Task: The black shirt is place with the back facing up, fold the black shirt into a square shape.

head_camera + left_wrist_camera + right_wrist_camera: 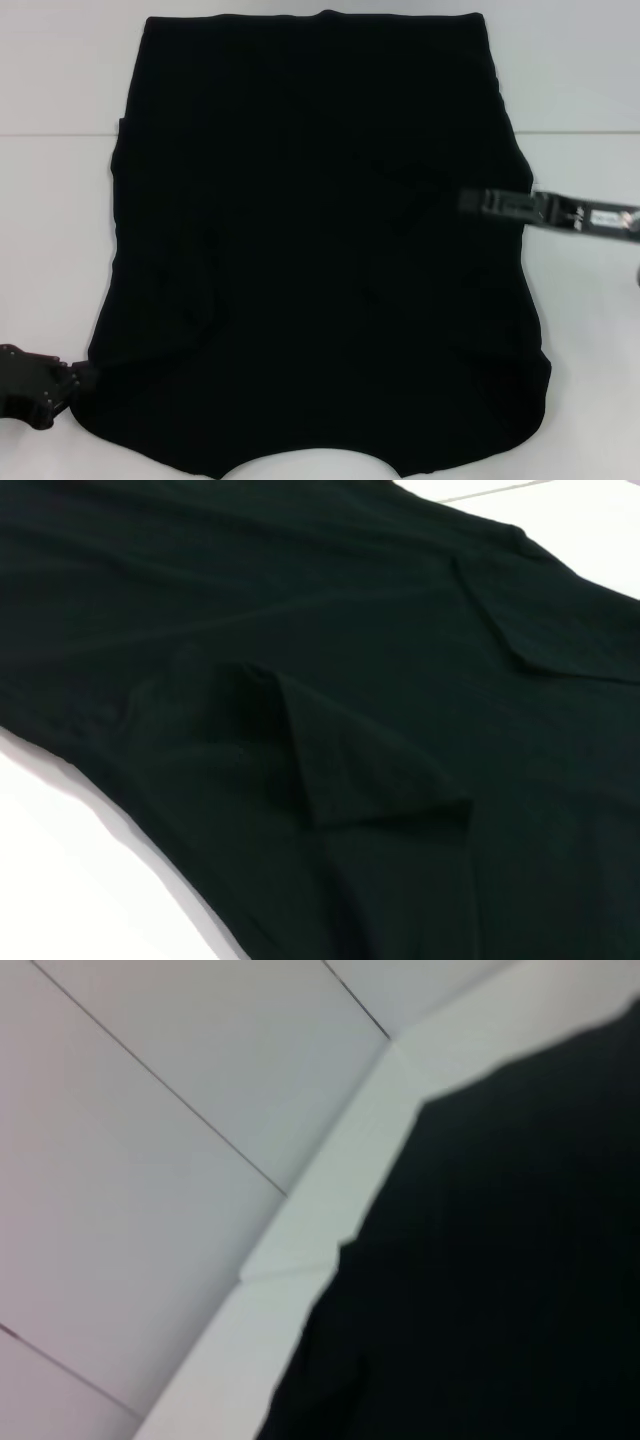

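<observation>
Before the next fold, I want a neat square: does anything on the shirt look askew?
Yes. The black shirt isn't flat: a sleeve flap lies folded onto the body. The left gripper is at its near left corner; the right gripper hovers over its right side.

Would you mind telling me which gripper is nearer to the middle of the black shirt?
Right. The right gripper reaches in over the black shirt from its right edge, while the left gripper sits at the shirt's near-left corner, farther from the middle.
</observation>
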`<state>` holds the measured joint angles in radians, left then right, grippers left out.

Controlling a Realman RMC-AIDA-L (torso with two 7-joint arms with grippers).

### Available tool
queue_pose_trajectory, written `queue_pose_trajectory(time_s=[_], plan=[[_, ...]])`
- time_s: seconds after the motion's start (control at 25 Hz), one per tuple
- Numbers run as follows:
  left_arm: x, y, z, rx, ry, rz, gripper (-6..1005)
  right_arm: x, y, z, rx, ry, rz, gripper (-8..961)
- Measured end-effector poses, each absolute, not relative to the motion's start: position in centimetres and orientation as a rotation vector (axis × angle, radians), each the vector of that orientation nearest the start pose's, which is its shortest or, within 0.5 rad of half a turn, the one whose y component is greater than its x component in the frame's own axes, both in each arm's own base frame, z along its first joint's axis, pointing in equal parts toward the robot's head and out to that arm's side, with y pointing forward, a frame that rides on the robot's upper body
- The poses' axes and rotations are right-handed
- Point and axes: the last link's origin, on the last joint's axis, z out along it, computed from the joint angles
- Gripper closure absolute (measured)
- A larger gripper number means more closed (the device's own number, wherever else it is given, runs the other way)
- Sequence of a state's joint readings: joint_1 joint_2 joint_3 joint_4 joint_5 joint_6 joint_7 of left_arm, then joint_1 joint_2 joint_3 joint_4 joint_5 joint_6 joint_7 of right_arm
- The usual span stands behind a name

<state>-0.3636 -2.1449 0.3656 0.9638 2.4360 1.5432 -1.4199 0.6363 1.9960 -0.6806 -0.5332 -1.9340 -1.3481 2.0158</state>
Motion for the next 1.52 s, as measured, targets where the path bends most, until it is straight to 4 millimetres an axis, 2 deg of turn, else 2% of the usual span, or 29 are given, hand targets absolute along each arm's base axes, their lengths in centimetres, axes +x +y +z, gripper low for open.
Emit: queue_pose_trajectory(time_s=[0.08, 0.12, 0.24, 0.44, 0.68, 1.32, 1.52], plan=[[-35.9, 27.3, 4.7, -2.479, -0.879, -0.201, 799, 27.7, 37.0, 2.6, -2.32, 1.533, 0.794, 76], [-35.9, 27.2, 4.8, -2.475, -0.885, -0.202, 838, 27.7, 37.0, 2.6, -2.32, 1.533, 0.794, 78], [-36.0, 27.1, 5.0, -2.466, -0.9, -0.215, 982, 29.5, 35.5, 3.5, -2.306, 1.598, 0.757, 84], [-36.0, 26.9, 5.1, -2.463, -0.907, -0.224, 982, 32.0, 33.3, 4.1, -2.279, 1.699, 0.663, 93], [-36.0, 26.9, 4.9, -2.463, -0.913, -0.231, 983, 33.1, 31.9, 4.0, -2.29, 1.755, 0.584, 105], [-35.9, 26.9, 4.8, -2.458, -0.929, -0.238, 981, 32.2, 31.9, 1.6, -2.401, 1.774, 0.369, 136], [-35.8, 27.0, 4.8, -2.462, -0.932, -0.235, 982, 32.3, 31.8, 1.6, -2.405, 1.765, 0.362, 324]])
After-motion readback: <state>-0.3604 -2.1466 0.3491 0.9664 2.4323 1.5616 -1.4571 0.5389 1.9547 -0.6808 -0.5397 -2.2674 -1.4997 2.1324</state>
